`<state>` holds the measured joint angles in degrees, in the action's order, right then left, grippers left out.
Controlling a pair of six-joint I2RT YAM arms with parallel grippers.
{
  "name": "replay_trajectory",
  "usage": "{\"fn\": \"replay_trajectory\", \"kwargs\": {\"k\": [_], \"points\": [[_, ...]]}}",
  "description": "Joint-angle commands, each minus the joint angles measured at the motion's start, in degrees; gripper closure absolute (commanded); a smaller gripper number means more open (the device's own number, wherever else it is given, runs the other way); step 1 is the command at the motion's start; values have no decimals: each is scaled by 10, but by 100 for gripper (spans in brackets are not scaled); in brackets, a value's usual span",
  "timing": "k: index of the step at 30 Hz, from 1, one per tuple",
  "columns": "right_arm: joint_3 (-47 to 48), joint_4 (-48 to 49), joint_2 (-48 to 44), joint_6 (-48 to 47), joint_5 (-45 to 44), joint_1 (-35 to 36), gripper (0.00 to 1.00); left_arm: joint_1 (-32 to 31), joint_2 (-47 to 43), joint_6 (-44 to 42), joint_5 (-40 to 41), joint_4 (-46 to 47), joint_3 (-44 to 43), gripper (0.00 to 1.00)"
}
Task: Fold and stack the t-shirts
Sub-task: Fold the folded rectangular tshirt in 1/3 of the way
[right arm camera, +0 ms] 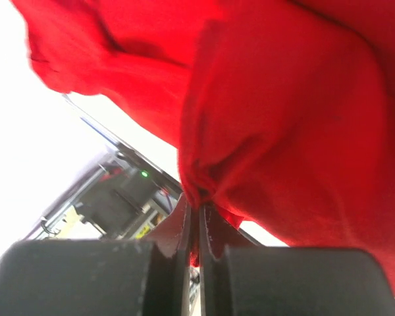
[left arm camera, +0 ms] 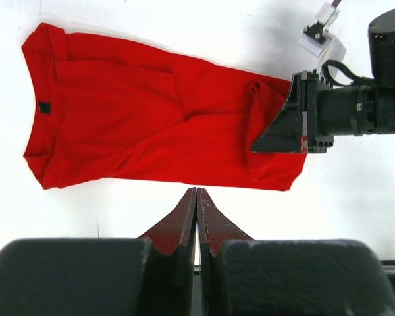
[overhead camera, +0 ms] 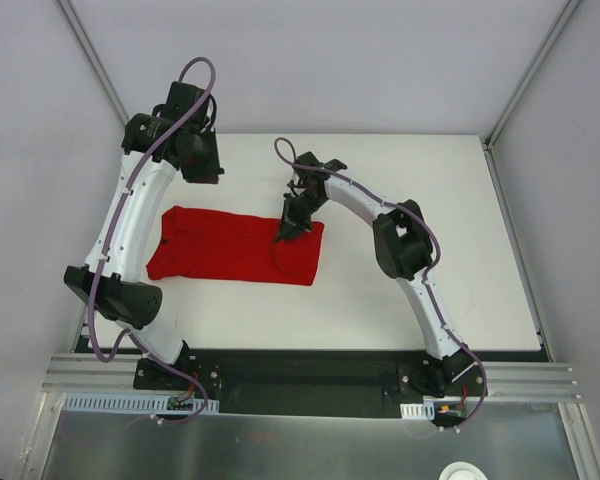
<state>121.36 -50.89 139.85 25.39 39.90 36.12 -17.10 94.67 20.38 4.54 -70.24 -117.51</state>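
1. Since the plain bright red short-sleeved fabric t-shirt (overhead camera: 230, 245) lies as a long narrow band on the white table (overhead camera: 430, 200), any next fold is likely to run across its length, so that long axis is what matters. In the top view it runs left to right, roughly parallel to the near edge where the arms are bolted.
2. The right gripper (overhead camera: 285, 232) sits on the band's right end. Its jaws are pressed together on a bunched pinch of red cloth, which the right wrist view shows gathered between the fingertips (right arm camera: 199, 207). From this tool the rest of the shirt stretches away toward the robot's left.
3. The left gripper (overhead camera: 202, 165) hangs over the far side of the table, apart from the shirt and just beyond its far long edge, nearer the left end. Its jaws are pressed together with nothing between them (left arm camera: 196, 194).
4. In the left wrist view a small dark neck label (left arm camera: 45, 106) marks the collar end, which is the end opposite the right gripper.
5. My judgement is that the right arm is placed to carry its end leftward over the collar end, while the left arm, nearer the collar, would have to open and come down before it could help.
6. Count: one red t-shirt, two arms, two grippers. No second shirt or stack shows in any view.
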Motion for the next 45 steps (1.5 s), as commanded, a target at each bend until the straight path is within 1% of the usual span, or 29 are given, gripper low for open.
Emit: {"fn": "replay_trajectory", "kwargs": {"k": [1,7,17,19,20,21,22,23,24,25,26,27,30,32,36,38,40,42,43,44,45], "points": [[38,41,-8,33,6,4,99,-7,3,10,-20,-17,-17,100],[34,58,20,40,26,10,100,-13,9,9,-24,-19,-18,100],[25,62,32,40,40,33,99,-14,23,9,-42,-14,-24,100],[21,61,40,41,46,33,86,-14,24,10,-44,-13,-23,100],[20,60,43,42,54,33,76,-14,25,9,-44,-13,-24,100],[21,61,45,38,57,33,64,-14,24,10,-44,-13,-24,100],[21,56,42,34,58,33,47,-14,25,9,-44,-12,-24,100],[14,56,35,28,46,33,38,-14,26,10,-44,-12,-23,100],[11,55,14,18,38,33,23,-14,26,10,-44,-11,-22,100],[6,55,2,13,30,33,14,-14,27,10,-44,-10,-25,100],[1,55,-11,8,16,32,5,-15,28,11,-61,-10,-24,100],[-1,49,-25,0,6,31,0,-16,29,12,-64,-8,-23,100],[-26,38,-106,-22,-36,17,0,-31,36,9,-79,0,-14,100],[-45,24,-138,-40,-67,0,0,-44,44,5,-87,11,9,100],[-81,-5,-211,-73,-105,-36,0,-92,84,-10,-110,32,57,100],[-89,-15,-223,-94,-118,-50,0,-101,103,-17,-127,54,83,100],[-103,-39,-221,-104,-128,-53,0,-108,135,-24,-162,63,105,100],[-133,-43,-208,-111,-118,-51,0,-114,157,-28,-170,69,118,100],[-153,-58,-200,-117,-119,-47,0,-117,173,-30,-173,71,130,97],[-164,-61,-196,-119,-131,-43,0,-119,175,-28,-168,77,141,84],[-174,-61,-192,-130,-134,-39,0,-119,171,-26,-164,90,154,78]]}}
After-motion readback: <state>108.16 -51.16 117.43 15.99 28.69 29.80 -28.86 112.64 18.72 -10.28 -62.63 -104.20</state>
